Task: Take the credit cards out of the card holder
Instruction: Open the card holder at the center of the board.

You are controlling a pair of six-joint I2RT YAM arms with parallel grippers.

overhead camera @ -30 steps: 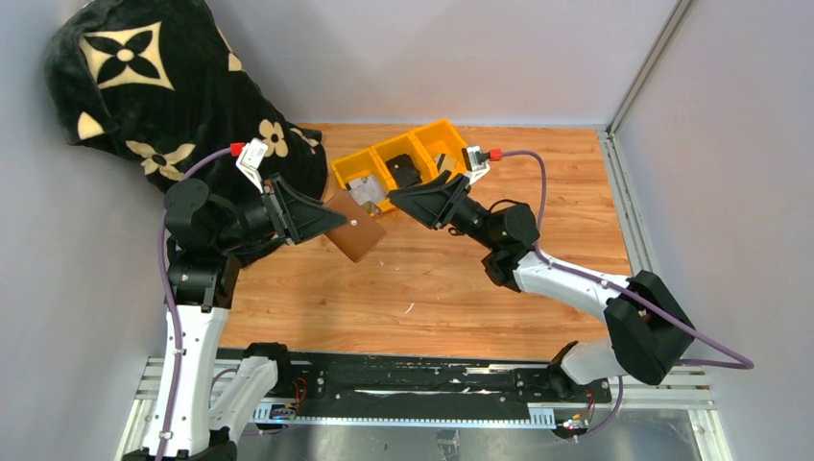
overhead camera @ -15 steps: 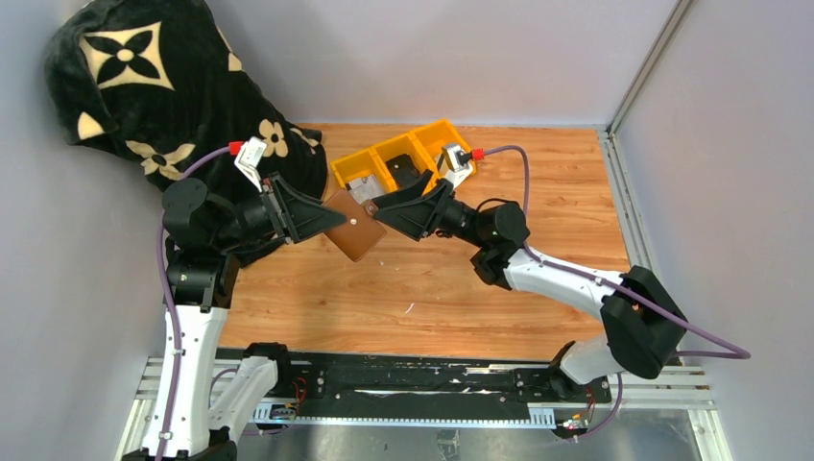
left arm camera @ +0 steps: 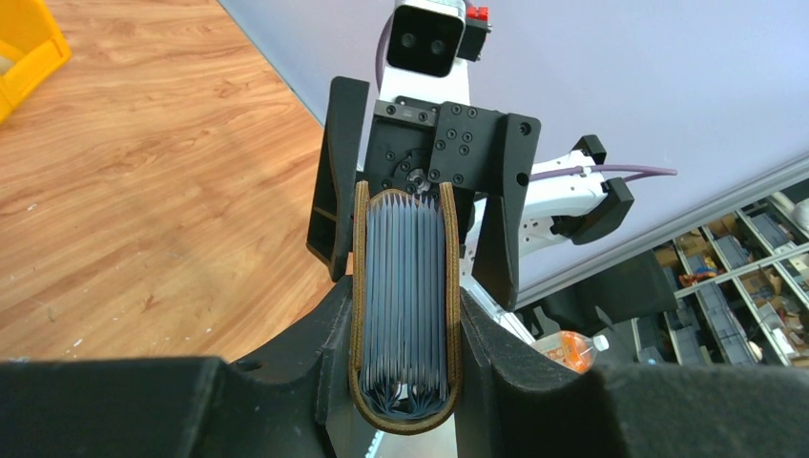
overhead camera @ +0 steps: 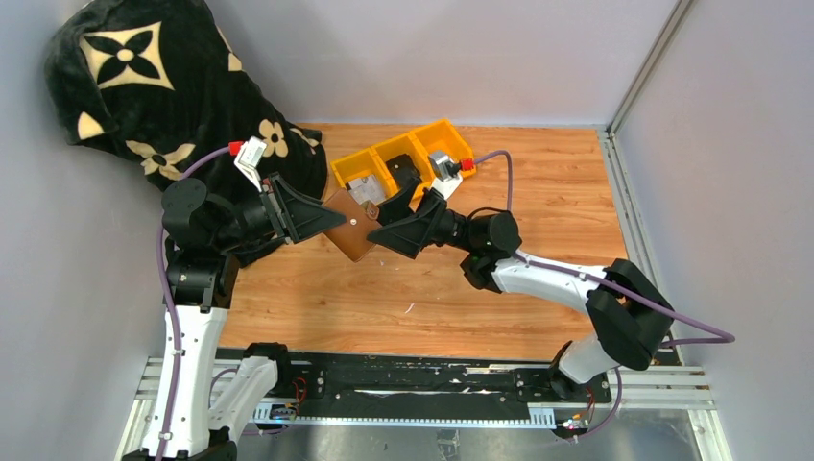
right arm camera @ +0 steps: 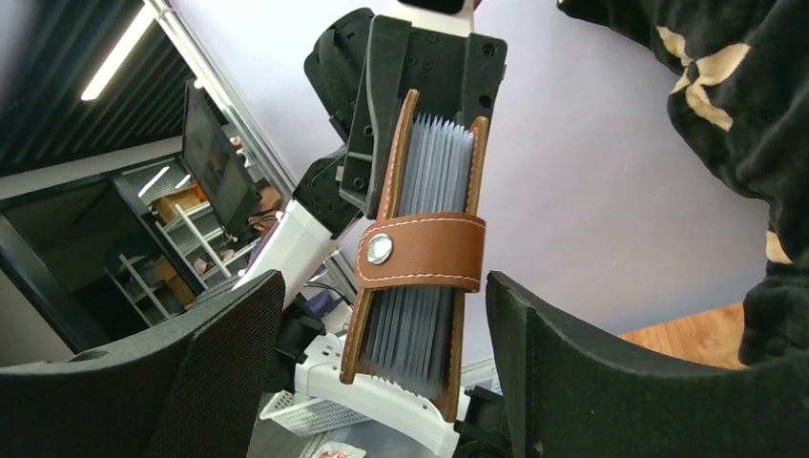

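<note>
My left gripper (overhead camera: 324, 219) is shut on the brown leather card holder (overhead camera: 351, 233) and holds it above the table, in front of the tray. In the left wrist view the card holder (left arm camera: 405, 277) sits spine-down between my fingers (left arm camera: 315, 353), packed with grey-blue leaves. I cannot tell the credit cards from the sleeves. My right gripper (overhead camera: 376, 230) is open, with its fingers on either side of the holder's free end. From the right wrist, the card holder (right arm camera: 420, 315) stands between the two pads (right arm camera: 219, 363) without touching them. Its snap tab (right arm camera: 425, 251) is fastened across the open edge.
A yellow three-compartment tray (overhead camera: 434, 132) stands behind the grippers, with a grey item (overhead camera: 363, 187) in its left bin and a black object (overhead camera: 403, 173) in the middle one. A black flowered blanket (overhead camera: 144, 86) is heaped at the back left. Walls close in the table.
My right gripper has swung left from the tray to the card holder, and its open fingers now flank the holder's free end. The left gripper and the holder have stayed put.
</note>
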